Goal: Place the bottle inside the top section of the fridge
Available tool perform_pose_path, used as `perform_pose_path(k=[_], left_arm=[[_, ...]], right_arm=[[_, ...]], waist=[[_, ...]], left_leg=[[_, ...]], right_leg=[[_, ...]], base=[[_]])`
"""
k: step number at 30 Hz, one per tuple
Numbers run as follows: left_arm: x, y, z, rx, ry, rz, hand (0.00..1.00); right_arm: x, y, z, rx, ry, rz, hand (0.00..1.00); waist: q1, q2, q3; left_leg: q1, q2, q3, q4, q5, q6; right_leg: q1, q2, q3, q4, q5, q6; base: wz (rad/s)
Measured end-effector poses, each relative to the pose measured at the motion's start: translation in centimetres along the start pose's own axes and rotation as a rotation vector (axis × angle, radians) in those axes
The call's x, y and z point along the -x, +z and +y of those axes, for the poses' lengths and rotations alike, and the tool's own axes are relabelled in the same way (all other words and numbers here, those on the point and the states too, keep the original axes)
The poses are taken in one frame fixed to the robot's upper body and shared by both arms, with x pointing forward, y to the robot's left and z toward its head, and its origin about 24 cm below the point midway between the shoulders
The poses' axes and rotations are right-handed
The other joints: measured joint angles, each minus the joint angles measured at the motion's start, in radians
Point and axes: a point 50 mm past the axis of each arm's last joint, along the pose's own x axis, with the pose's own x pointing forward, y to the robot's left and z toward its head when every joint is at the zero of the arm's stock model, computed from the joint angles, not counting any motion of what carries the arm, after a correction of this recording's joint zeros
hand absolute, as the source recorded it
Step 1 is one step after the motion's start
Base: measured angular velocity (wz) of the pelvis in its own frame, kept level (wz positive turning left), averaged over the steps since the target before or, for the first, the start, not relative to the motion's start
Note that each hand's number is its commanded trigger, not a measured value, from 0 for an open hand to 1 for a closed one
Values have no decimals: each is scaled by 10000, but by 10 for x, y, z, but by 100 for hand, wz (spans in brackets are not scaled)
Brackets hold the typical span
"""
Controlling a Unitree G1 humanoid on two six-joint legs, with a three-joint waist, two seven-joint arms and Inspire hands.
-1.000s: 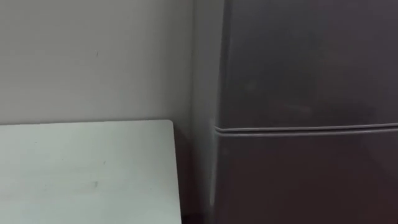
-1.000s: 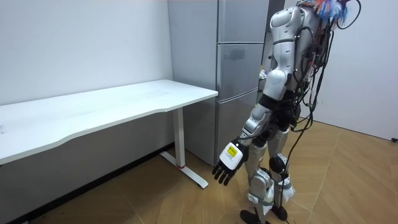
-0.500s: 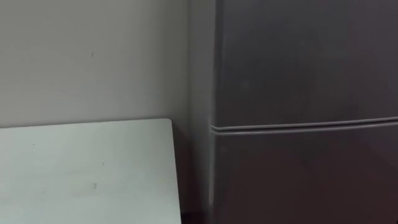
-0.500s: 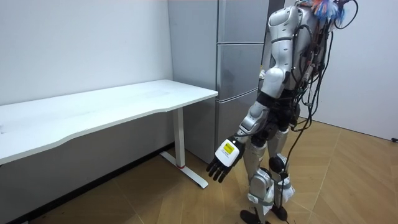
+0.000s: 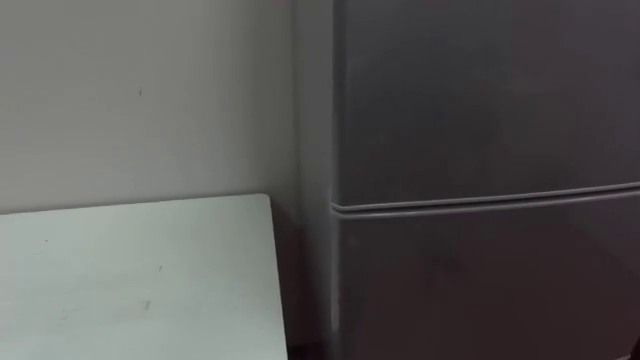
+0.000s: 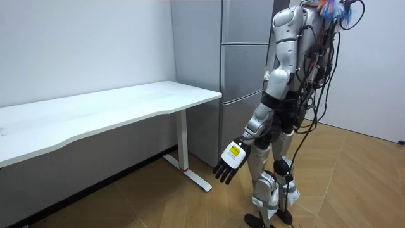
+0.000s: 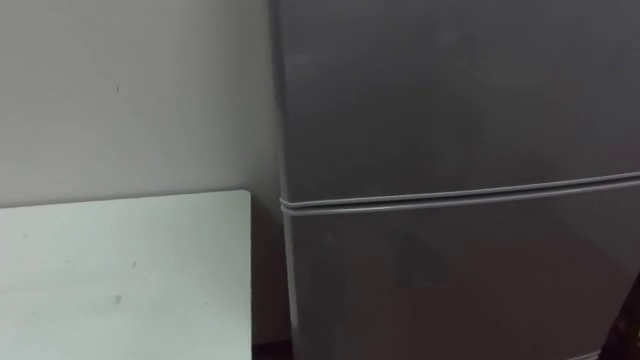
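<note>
Closed tall grey three-door fridge (image 5: 480,150) at right; white flat-topped table (image 5: 130,280) lower left; left hand (image 6: 229,163) hangs wide, empty

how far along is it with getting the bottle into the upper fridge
Looks all but finished. Done: the robot stands facing the fridge, with the table on its left. In hand: nothing, as its left hand hangs open and empty by its leg. Left: the fridge is shut, so getting the bottle, opening the upper door and setting it inside all look done, with only the right arm still to come down.
</note>
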Motion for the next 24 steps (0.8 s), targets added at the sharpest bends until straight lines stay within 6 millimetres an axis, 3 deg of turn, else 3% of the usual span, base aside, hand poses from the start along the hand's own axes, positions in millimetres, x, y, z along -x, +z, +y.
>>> perform_pose_path(k=[4,12,24], left_arm=[[0,-1,-2,-99,-58,-13,0],[-1,13,-12,-497,-656,-446,0],[-1,21,-17,-637,-1109,-573,0]], right_arm=[[6,-24,11,2091,1703,362,0],[17,-34,38,5099,4778,222,0],[16,-36,43,5194,5687,1007,0]], waist=[[136,68,6],[412,114,10],[442,44,14]], left_leg=[[-14,2,-1,-5,-6,-8],[-45,2,2,-9,-9,-8],[-17,-2,-30,-25,-12,-13]], right_leg=[[11,1,-24,-13,-2,-1],[-37,-2,-20,-6,3,-1],[29,1,-104,-131,6,0]], base=[[0],[0],[0]])
